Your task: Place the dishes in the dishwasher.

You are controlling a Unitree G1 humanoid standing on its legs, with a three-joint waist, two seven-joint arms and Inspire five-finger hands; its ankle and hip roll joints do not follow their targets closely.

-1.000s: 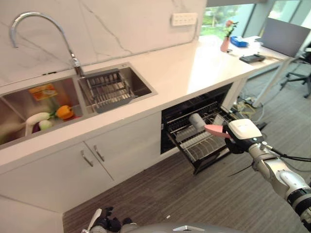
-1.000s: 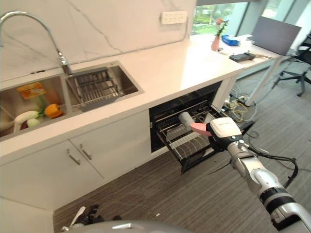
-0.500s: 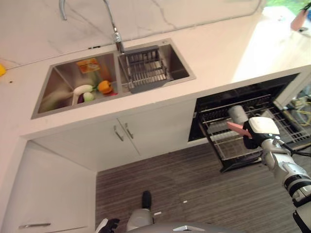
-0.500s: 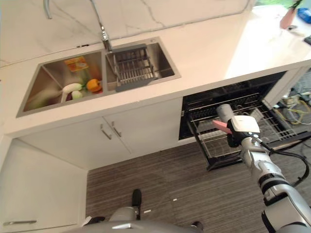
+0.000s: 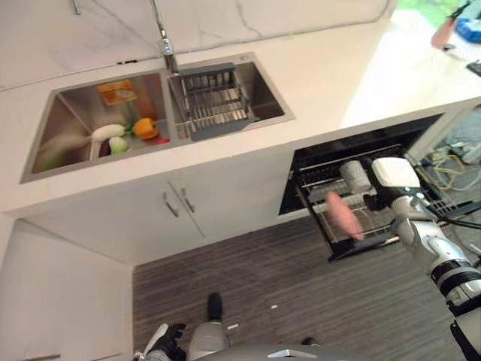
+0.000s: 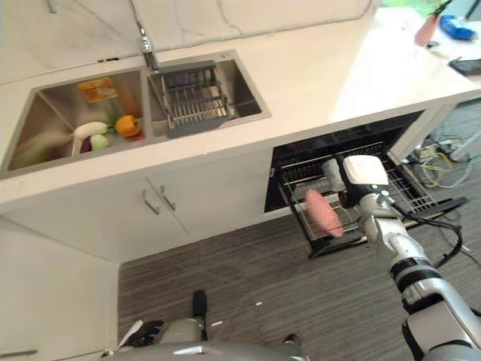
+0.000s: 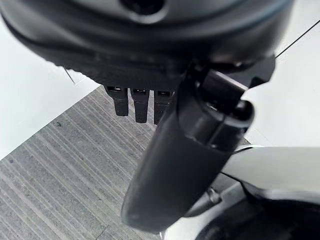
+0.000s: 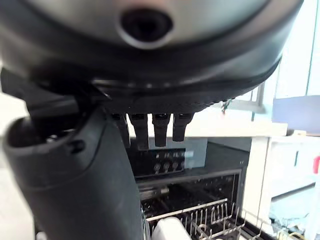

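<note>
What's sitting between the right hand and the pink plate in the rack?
In the left eye view, a grey cup lies in the rack between the right hand and the pink plate.

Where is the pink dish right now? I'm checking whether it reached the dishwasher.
In the left eye view the pink dish is over the front of the pulled-out dishwasher rack, just left of the right hand and below the grey cup.

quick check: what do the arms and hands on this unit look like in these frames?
Right arm: silver-grey segmented tube with dark bands at the joints, ending in a white boxy block at the right hand. A thin black cable trails from that wrist. Up close, the right hand's fingers are dark, blocky and ribbed, the thumb thick and rounded. Left hand is the same dark build.
</note>
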